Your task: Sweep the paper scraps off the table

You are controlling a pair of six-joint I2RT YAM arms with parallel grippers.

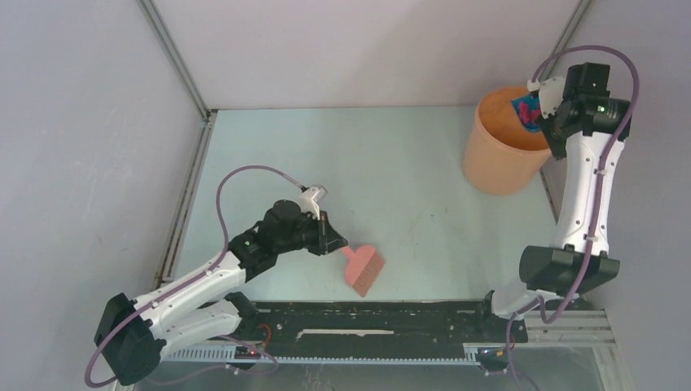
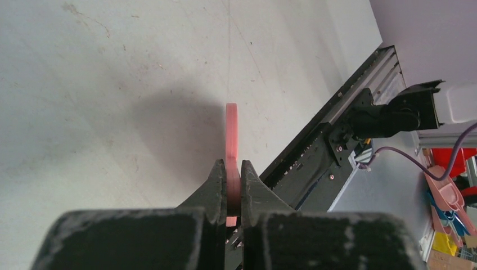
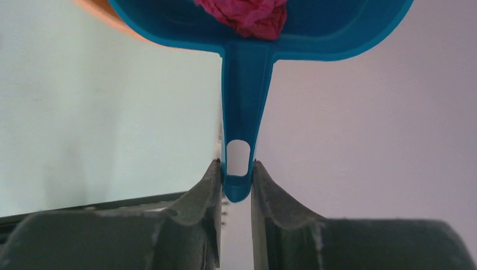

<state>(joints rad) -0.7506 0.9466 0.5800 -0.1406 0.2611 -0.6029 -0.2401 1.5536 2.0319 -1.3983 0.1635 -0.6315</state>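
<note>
R end effector clamps dustpan handle; pan w/ scraps lies straight ahead along handle, over bin rim. L end effector clamps brush, well apart.

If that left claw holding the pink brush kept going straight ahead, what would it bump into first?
Probably the table: the left gripper points downward, so its brush would press onto bare surface short of the black rail. Depth is unclear.
</note>
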